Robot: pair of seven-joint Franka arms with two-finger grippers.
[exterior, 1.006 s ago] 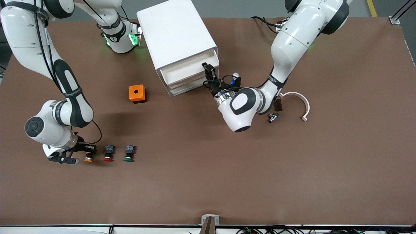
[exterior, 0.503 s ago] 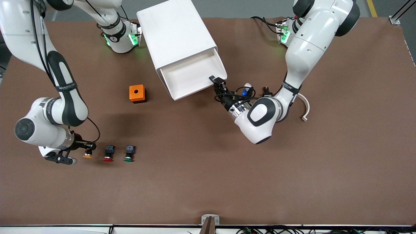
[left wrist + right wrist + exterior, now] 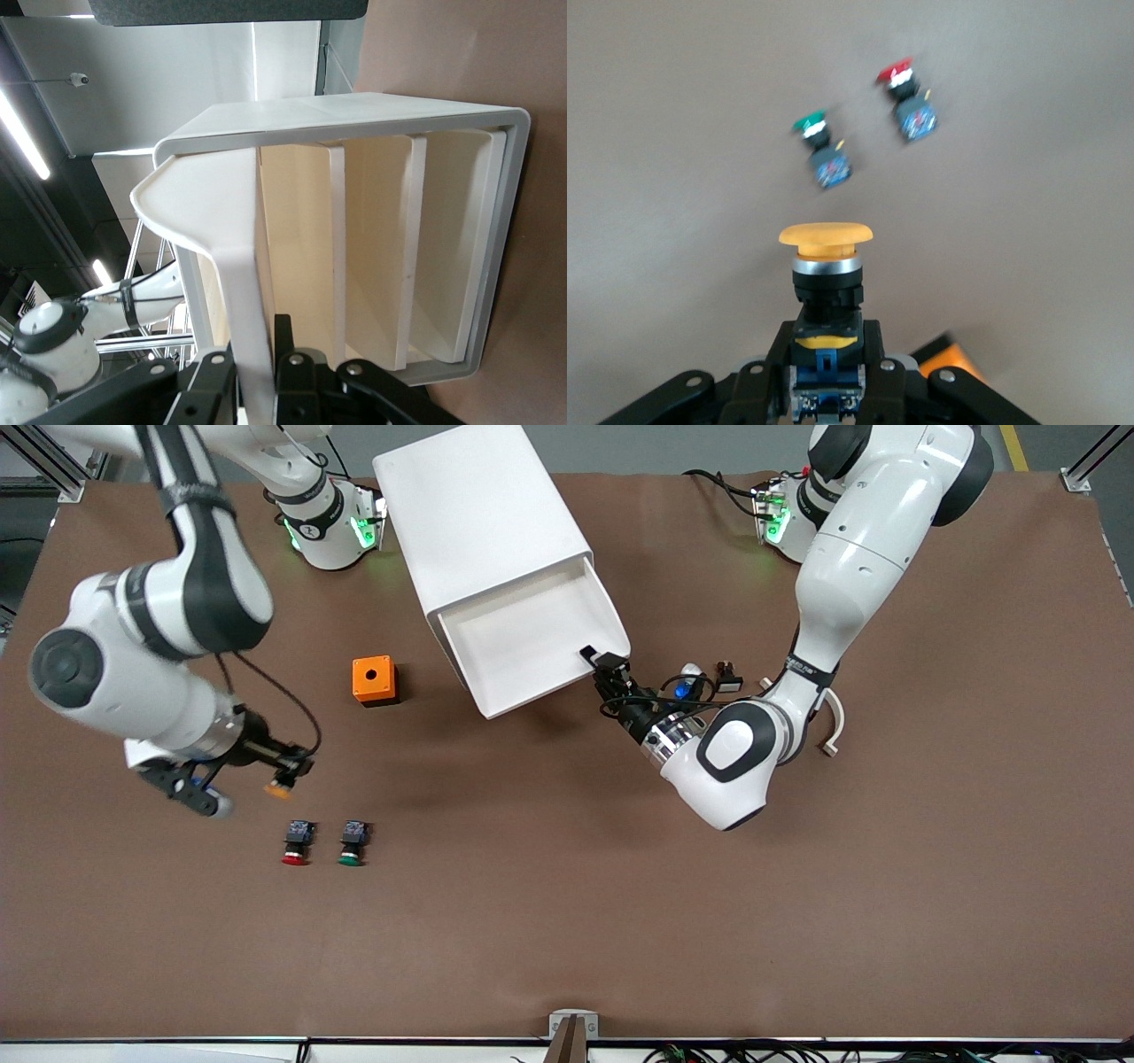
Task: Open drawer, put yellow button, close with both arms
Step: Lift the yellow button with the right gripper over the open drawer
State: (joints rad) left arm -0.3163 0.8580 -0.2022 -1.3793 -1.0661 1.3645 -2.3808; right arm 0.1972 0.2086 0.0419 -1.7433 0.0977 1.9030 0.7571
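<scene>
The white cabinet stands toward the robots' bases, and its top drawer is pulled well out with its tray bare. My left gripper is shut on the drawer's front lip at the corner toward the left arm's end. In the left wrist view the pale drawer front runs between the fingers of my left gripper. My right gripper is up in the air, shut on the yellow button, over bare table beside the red and green ones. In the right wrist view the yellow button points its cap away from my right gripper.
A red button and a green button stand side by side nearer the front camera. An orange box with a hole sits beside the cabinet. A white curved piece and small black parts lie by the left arm.
The left gripper has drawn the top drawer out. The right arm has lifted the yellow button off the table, away from the red and green buttons.
</scene>
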